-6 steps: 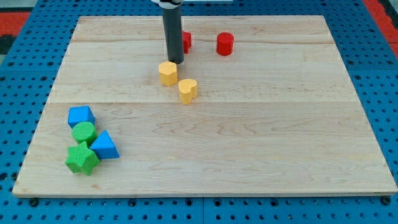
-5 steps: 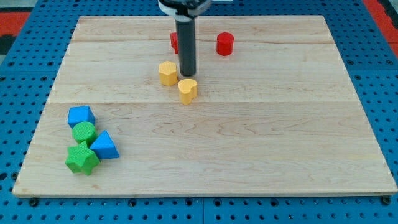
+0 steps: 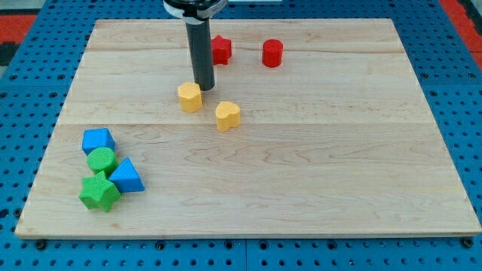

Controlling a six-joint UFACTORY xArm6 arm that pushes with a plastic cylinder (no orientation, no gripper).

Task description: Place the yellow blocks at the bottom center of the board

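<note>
Two yellow blocks lie in the upper middle of the wooden board [image 3: 301,173]. A yellow hexagonal block [image 3: 190,97] is on the left and a yellow heart-shaped block [image 3: 227,115] lies a little lower to its right. My tip [image 3: 204,86] stands just above and to the right of the hexagonal block, close to or touching its upper right edge. The heart block is apart from the tip, below and to its right.
A red star-shaped block [image 3: 221,49] and a red cylinder [image 3: 273,53] lie near the view's top. At the lower left sit a blue block [image 3: 98,140], a green round block [image 3: 101,159], a blue triangle [image 3: 127,176] and a green star block [image 3: 99,193].
My tip swung right beside the heart block, then back left. The hexagonal block has shifted left and down; the heart block has moved slightly down.
</note>
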